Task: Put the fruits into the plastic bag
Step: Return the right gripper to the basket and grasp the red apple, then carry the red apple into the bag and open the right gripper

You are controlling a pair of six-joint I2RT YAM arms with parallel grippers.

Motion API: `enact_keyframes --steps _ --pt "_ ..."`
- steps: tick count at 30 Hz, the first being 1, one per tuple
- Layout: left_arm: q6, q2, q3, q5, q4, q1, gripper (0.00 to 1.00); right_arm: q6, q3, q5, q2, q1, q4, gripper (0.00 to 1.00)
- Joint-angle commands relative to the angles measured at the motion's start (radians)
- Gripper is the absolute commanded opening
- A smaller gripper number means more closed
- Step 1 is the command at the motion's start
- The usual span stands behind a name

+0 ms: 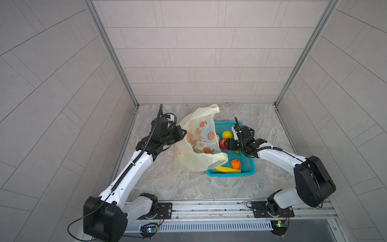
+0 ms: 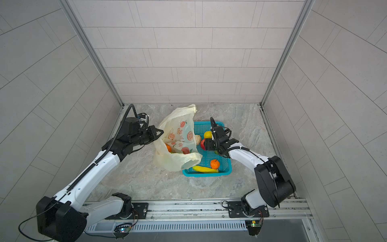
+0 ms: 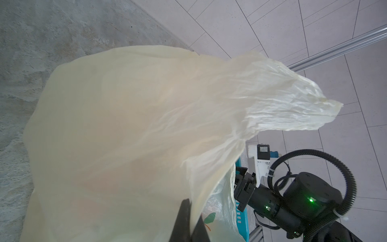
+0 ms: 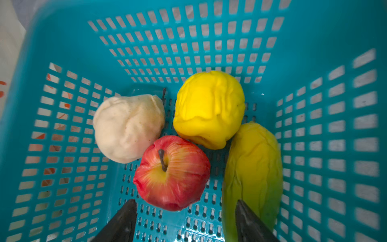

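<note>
**Holding the plastic bag (image 1: 188,161) open as the right gripper (image 4: 185,202) addresses the apple (image 4: 171,174)**

The plastic bag stands against the teal basket (image 1: 230,174), with one orange fruit (image 2: 168,148) visible inside. The left gripper (image 3: 191,209), clamped on the bag's rim film, lifts that edge, presumably to keep the mouth wide. The apple, lemon (image 4: 209,109), pale pear (image 4: 127,127), oblong green-yellow fruit (image 4: 253,171), tangerine (image 1: 236,164) and banana (image 1: 227,169) lie in the basket. The right gripper, fingers apart and empty, points down at the apple, its forearm reaching in from the right.
</note>
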Motion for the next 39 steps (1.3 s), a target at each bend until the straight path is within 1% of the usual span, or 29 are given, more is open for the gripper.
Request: enact_keyframes --steps 1,6,15,21,24,27,30,33,35,39 --pt "0.016 -0.023 -0.009 -0.004 0.002 0.007 0.0 0.019 0.059 -0.027 0.04 0.005 0.009 0.71" --pt "0.017 -0.022 -0.012 -0.008 0.002 0.007 0.0 -0.004 0.116 -0.019 0.109 0.005 -0.037 0.73" --pt "0.017 -0.022 -0.015 -0.012 0.002 0.008 0.0 -0.009 0.143 0.003 0.188 0.006 -0.061 0.72" --pt "0.017 -0.022 -0.016 -0.012 0.002 0.008 0.0 0.003 0.135 -0.003 0.209 0.008 -0.038 0.66" --pt "0.017 -0.022 -0.016 -0.014 0.002 0.008 0.0 0.003 0.13 -0.008 0.198 0.008 -0.033 0.61" --pt "0.017 -0.026 -0.016 -0.015 0.001 0.009 0.0 0.007 0.114 0.012 0.156 0.008 -0.034 0.55" --pt "0.017 -0.028 -0.015 -0.013 -0.001 0.008 0.0 0.006 0.093 0.045 0.079 0.008 -0.043 0.5" --pt "0.017 -0.027 -0.016 -0.013 -0.001 0.008 0.0 -0.008 0.086 0.049 -0.009 0.007 -0.062 0.49" --pt "0.015 -0.027 -0.016 -0.013 0.0 0.009 0.0 -0.022 0.087 0.023 -0.062 0.008 -0.073 0.49" --pt "0.011 -0.027 -0.022 -0.009 0.008 0.008 0.0 -0.063 0.094 -0.084 -0.167 0.025 -0.056 0.48"
